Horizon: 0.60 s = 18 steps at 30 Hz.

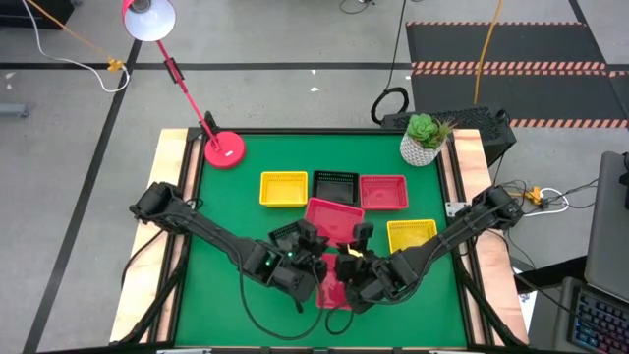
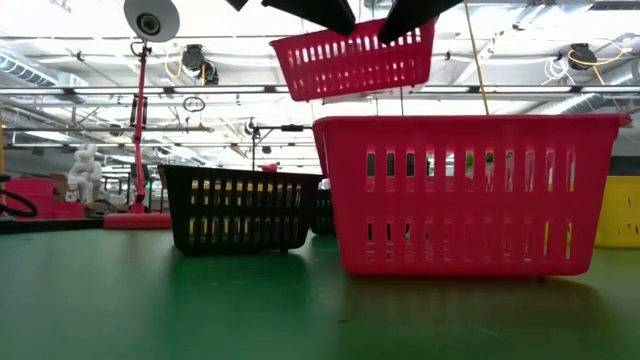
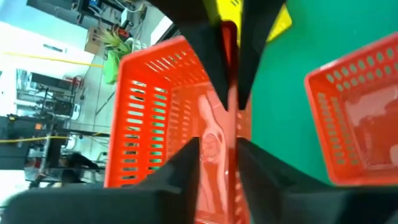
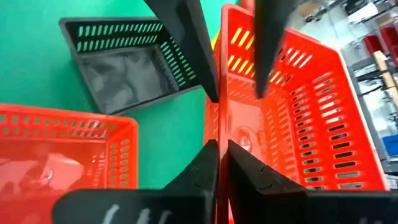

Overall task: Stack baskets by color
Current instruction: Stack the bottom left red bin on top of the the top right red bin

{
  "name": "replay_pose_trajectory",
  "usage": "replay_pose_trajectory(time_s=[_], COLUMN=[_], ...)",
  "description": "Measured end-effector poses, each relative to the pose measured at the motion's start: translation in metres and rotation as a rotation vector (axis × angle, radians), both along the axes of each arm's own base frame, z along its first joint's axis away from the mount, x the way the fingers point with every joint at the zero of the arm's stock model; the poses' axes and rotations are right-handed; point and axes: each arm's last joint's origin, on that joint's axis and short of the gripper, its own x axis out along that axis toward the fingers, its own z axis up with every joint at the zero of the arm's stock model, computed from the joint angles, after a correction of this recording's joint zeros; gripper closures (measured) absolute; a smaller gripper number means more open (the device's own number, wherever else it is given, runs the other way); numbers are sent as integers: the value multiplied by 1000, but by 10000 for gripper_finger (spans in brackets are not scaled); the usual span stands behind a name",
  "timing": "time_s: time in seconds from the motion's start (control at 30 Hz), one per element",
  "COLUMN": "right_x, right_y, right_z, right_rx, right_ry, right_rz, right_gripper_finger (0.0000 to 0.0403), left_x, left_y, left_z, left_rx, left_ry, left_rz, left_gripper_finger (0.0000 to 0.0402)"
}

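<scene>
**Red basket held aloft between both pincers**

The low view alone shows the lifted red basket (image 2: 352,58) clear of the green surface (image 2: 150,310). Overhead, both pincers meet on it: right pincer (image 4: 216,121) clamped on its wall, left pincer (image 3: 227,124) straddling a wall, fingers slightly apart. Every basket looks empty.

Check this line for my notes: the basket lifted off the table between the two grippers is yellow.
One thing is wrong: the colour. The raised basket is red, not yellow. The low view shows it in the air above the table, and in the high view it lies between the left gripper and the right gripper.
</scene>
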Motion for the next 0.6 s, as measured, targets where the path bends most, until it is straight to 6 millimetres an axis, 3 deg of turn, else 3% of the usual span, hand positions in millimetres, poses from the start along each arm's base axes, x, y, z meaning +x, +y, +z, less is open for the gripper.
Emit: replay_pose_trajectory(time_s=[0.13,0.27,0.4,0.6], right_x=[-3,-7,-12,-28], right_y=[0,0,-1,3], right_z=[-2,-3,-2,9], right_rx=[1,-13,-26,-14], right_ry=[38,70,98,117], right_rz=[11,9,3,38], right_gripper_finger=[398,396,399,399], left_x=[-3,-14,-30,-58], left_y=[-3,-6,-2,16], left_z=[5,12,27,50], left_rx=[-35,-54,-112,-205], left_ry=[-31,-18,-37,-46], left_rz=[5,6,48,159], left_gripper_finger=[220,180,176,202])
